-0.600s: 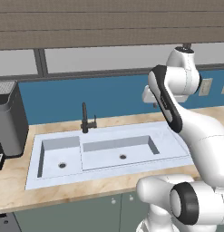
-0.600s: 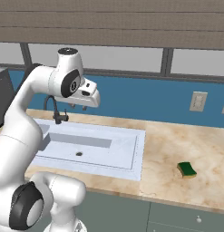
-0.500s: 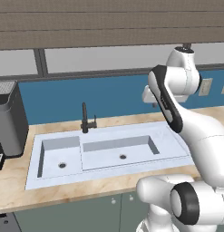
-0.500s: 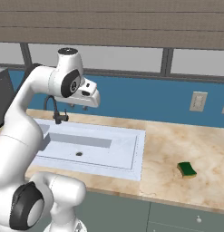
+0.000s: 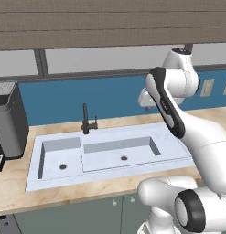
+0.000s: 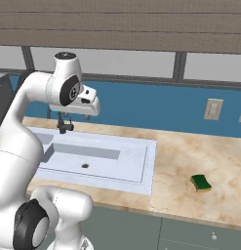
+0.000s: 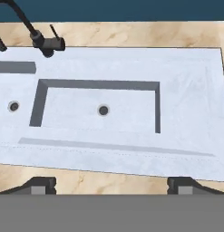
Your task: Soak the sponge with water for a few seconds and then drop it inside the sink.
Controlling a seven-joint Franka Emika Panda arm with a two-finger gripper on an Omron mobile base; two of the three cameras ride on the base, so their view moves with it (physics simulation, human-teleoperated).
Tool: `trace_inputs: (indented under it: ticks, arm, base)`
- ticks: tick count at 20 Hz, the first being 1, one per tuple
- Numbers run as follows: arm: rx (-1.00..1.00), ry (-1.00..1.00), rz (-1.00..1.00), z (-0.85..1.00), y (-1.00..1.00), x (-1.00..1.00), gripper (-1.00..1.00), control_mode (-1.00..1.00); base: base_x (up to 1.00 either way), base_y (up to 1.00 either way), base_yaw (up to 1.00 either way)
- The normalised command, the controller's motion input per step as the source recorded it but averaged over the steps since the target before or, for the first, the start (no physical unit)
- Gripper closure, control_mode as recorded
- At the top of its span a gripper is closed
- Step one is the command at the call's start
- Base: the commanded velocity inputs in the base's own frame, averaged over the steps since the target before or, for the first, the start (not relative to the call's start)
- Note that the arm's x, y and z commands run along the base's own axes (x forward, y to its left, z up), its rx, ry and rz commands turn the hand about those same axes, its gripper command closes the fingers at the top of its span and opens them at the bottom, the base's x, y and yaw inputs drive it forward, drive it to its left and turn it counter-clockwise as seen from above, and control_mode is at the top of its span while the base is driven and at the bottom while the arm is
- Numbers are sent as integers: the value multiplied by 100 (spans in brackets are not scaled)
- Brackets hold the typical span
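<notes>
1 sponge [image 6: 201, 182] lies right of sink [image 6: 136, 168].

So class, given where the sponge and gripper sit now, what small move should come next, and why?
Probably swing the gripper left and down, toward the faucet handle. The sponge lies untouched on the counter right of the sink, while the open, empty gripper hangs high above the basin, and no water runs from the faucet.
</notes>
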Motion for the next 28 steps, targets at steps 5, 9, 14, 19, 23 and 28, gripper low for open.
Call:
trace_inputs:
  ticks: [5,9,14,19,23,28]
  arm:
    - [0,-1,8,-20,48,0,-100,-100]
    - [0,-10,4,-23,31,0,-100,-100]
    - [0,-19,4,-11,21,0,-100,-100]
    - [0,-27,5,-5,14,0,-100,-100]
    - [0,-25,9,-2,11,0,-100,-100]
    - [1,-20,13,-1,0,0,-100,-100]
  base:
    - [0,0,0]
    - [0,0,0]
    - [0,0,0]
    - [0,0,0]
    - [0,0,0]
    - [0,0,0]
